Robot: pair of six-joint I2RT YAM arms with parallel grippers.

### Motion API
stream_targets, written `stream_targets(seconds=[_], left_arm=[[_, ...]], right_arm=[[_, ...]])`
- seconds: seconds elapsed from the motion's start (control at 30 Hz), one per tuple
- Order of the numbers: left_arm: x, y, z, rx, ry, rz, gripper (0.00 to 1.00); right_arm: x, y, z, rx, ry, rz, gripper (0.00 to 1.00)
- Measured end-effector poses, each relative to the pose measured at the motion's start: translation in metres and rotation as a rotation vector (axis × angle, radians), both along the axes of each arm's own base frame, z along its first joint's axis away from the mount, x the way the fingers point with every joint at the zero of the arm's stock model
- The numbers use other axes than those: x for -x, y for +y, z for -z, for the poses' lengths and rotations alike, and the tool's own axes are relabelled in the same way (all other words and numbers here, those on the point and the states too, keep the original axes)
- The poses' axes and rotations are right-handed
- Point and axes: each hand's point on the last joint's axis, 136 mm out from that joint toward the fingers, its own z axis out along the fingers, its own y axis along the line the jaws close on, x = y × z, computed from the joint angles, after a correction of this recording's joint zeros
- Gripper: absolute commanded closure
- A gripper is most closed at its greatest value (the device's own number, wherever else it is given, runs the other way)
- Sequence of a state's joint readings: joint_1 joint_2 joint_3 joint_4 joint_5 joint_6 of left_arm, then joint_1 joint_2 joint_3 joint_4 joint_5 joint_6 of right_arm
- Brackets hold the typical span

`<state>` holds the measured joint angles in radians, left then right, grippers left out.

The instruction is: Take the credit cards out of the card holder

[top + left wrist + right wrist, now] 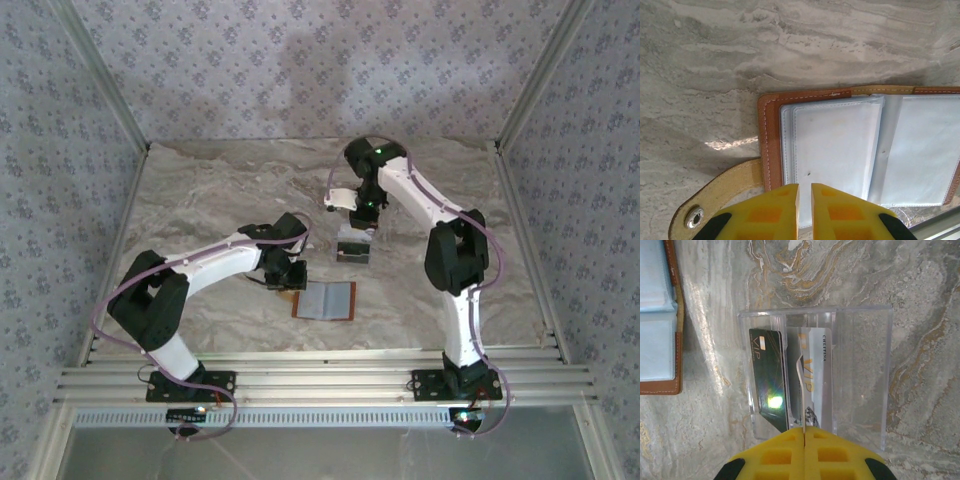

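Clear tray [860,380] holds dark card [767,370] and pale card [820,380]

Left wrist cam: card holder [771,145] runs off the right edge, and my left gripper [805,186] covers its near edge. Can't tell if the narrow gap between my left jaws has the sleeve [835,150] in it. Strap [725,187] is cut at the bottom edge.
Right wrist cam: near ends of the credit cards [817,375] in the clear tray [862,370] sit behind my right gripper [804,430]. Pinched or not, can't tell.
Top cam: tray contents too small to read.
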<state>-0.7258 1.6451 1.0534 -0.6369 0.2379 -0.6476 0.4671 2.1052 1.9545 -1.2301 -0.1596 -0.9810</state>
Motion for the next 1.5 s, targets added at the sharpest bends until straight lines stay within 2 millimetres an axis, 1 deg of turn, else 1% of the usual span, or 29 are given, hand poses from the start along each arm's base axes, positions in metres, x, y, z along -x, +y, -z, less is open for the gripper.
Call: stream_targets(seconds=[0.33, 0.5, 0.53, 0.67, 0.77, 0.8, 0.93, 1.03, 1.17, 1.33, 1.43, 1.5], left_arm=[[0.001, 0.004, 0.003, -0.008, 0.009, -0.005, 0.85], [0.002, 0.004, 0.003, -0.01, 0.012, -0.005, 0.84], [0.002, 0.004, 0.003, -0.01, 0.012, -0.005, 0.84], [0.002, 0.004, 0.003, -0.011, 0.013, -0.005, 0.84], [0.003, 0.005, 0.003, -0.013, 0.015, -0.005, 0.84], [0.003, 0.005, 0.003, -0.014, 0.016, -0.005, 0.84], [0.004, 0.006, 0.003, -0.018, 0.02, -0.002, 0.84], [0.005, 0.007, 0.004, -0.024, 0.024, 0.002, 0.84], [0.004, 0.008, 0.001, -0.026, 0.024, 0.007, 0.84], [-0.005, 0.004, -0.008, -0.009, -0.002, 0.014, 0.85], [-0.01, 0.003, -0.011, -0.001, -0.013, 0.011, 0.86], [-0.012, 0.005, -0.01, 0.001, -0.011, 0.007, 0.87]], right_arm=[[0.002, 0.003, 0.025, 0.024, 0.058, -0.009, 1.0], [0.008, 0.006, 0.031, 0.023, 0.09, -0.022, 1.0], [0.009, 0.007, 0.031, 0.022, 0.096, -0.023, 0.99], [0.012, 0.009, 0.036, 0.02, 0.114, -0.032, 0.83], [0.012, 0.009, 0.036, 0.023, 0.111, -0.033, 0.75], [0.011, 0.009, 0.036, 0.024, 0.108, -0.032, 0.73], [0.002, 0.009, 0.036, 0.028, 0.061, -0.03, 0.7], [-0.003, 0.007, 0.027, 0.028, 0.004, -0.028, 0.68], [-0.008, 0.006, 0.0, 0.012, -0.118, -0.025, 0.68], [-0.004, 0.012, -0.033, -0.049, -0.251, 0.001, 0.69], [0.001, 0.02, -0.042, -0.109, -0.289, 0.063, 0.69], [0.008, 0.026, -0.042, -0.149, -0.293, 0.113, 0.68]])
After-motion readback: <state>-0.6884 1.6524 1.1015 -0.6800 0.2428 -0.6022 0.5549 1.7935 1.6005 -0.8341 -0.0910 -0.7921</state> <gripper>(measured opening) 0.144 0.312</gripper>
